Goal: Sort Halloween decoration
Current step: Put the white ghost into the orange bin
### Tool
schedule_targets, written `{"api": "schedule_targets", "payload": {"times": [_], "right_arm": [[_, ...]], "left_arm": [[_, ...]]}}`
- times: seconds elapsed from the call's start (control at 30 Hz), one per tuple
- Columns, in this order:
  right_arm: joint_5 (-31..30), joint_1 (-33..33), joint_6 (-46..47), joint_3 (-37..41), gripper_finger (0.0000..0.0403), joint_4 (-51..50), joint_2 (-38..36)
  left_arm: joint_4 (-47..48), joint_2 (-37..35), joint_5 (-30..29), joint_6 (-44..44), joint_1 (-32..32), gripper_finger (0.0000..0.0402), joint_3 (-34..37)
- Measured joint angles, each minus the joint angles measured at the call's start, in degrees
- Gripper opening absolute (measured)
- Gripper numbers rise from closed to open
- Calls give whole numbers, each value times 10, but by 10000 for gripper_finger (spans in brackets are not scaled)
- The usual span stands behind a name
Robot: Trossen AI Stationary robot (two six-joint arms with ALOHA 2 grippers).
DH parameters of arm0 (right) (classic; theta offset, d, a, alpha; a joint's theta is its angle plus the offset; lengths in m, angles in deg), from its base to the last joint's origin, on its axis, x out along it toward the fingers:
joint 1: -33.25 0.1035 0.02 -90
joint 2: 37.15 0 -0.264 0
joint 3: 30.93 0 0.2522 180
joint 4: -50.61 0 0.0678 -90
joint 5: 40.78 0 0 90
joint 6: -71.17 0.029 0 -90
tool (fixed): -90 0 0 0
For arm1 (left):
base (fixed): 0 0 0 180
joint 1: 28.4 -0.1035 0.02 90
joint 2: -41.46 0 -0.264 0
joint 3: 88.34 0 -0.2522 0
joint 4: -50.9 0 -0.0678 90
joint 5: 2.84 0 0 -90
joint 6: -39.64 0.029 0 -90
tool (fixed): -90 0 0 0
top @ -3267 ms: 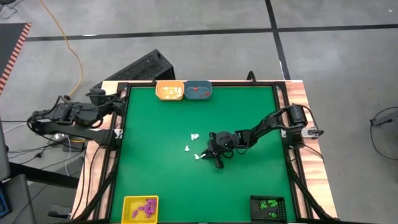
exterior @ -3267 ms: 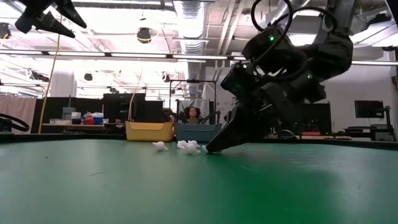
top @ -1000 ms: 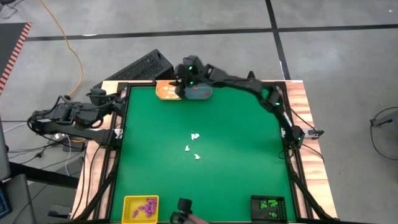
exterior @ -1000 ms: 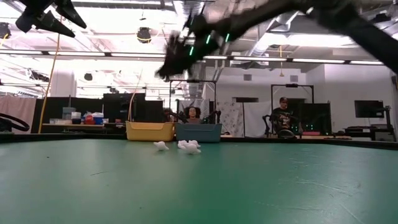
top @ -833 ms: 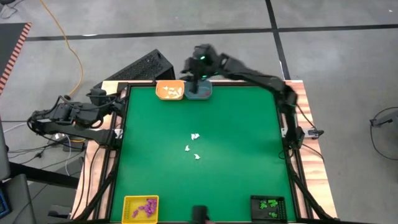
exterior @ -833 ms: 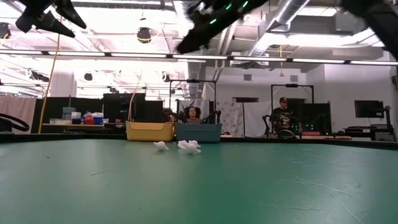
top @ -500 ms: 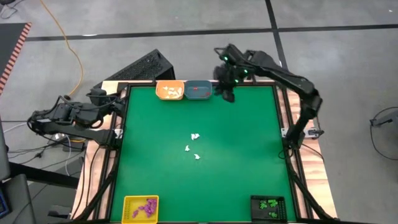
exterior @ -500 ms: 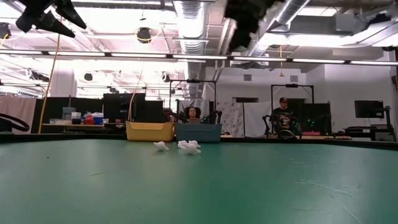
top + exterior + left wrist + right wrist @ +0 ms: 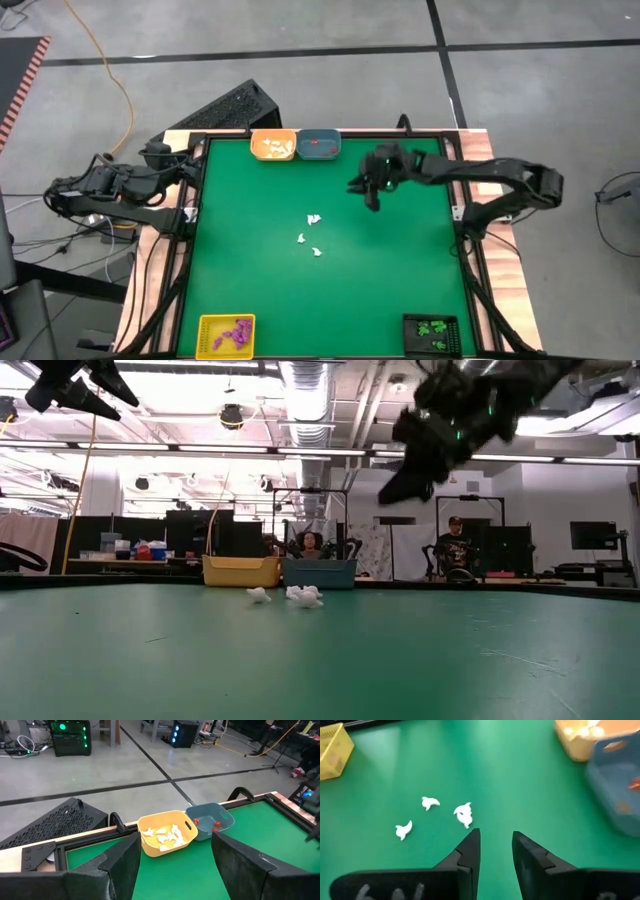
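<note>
Green counter (image 9: 400, 270) with a black frame, grey concrete floor around it; the low view looks into a lit workshop where people sit far behind. Four white trinkets (image 9: 314, 219) lie loose near the counter's middle, close together, two of them touching and the other two apart. Far edge: orange tray (image 9: 273, 146) with white pieces, touching the blue tray (image 9: 319, 145) with orange-red pieces. Near left corner: yellow tray (image 9: 226, 334) with purple pieces. Near right corner: black tray (image 9: 433, 332) with green pieces. Right claw (image 9: 371, 196) hangs in the air above the counter, between the blue tray and the loose white trinkets, toward the right of them; its fingers (image 9: 468, 851) stand a narrow gap apart with nothing between them. Left claw (image 9: 172, 865) is parked off the counter's left edge, pointed toward the two far trays; fingers wide apart, nothing held.
</note>
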Motion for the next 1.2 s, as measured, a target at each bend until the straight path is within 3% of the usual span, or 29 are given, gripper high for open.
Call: {"api": "schedule_targets", "payload": {"times": [0.17, 0.4, 0.57, 0.9, 1.2], "right_arm": [[-6, 45, 39, 75, 108, 187, 60], [-4, 90, 3, 52, 108, 276, 178], [0, 115, -25, -3, 134, 284, 250], [0, 124, -97, -61, 240, 271, 318], [0, 125, -128, -62, 243, 286, 361]], "left_arm": [[12, 0, 0, -1, 0, 231, 0], [19, 0, 0, -1, 0, 231, 0], [19, 0, 1, -9, 0, 231, 0], [19, 0, 24, -10, 0, 231, 0], [24, 0, 26, -10, 0, 231, 0]]}}
